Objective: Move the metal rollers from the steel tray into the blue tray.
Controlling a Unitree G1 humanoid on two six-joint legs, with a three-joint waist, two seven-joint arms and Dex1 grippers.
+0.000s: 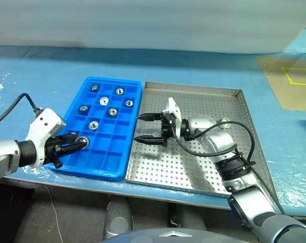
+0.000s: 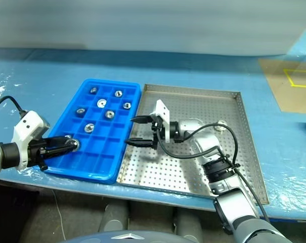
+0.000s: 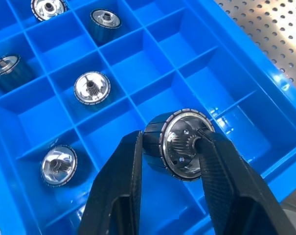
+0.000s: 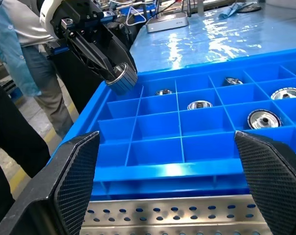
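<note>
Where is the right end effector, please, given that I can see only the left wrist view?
Observer: The right end effector hangs open over the steel tray, close to the blue tray and pointing towards it.
Operator: How many rollers lie in the blue tray altogether?
Observer: Eight rollers lie in its compartments, besides the held roller in the left end effector.
Operator: Is anything left in the steel tray?
Observer: One shiny piece, probably a roller, lies there behind the right arm.
</note>
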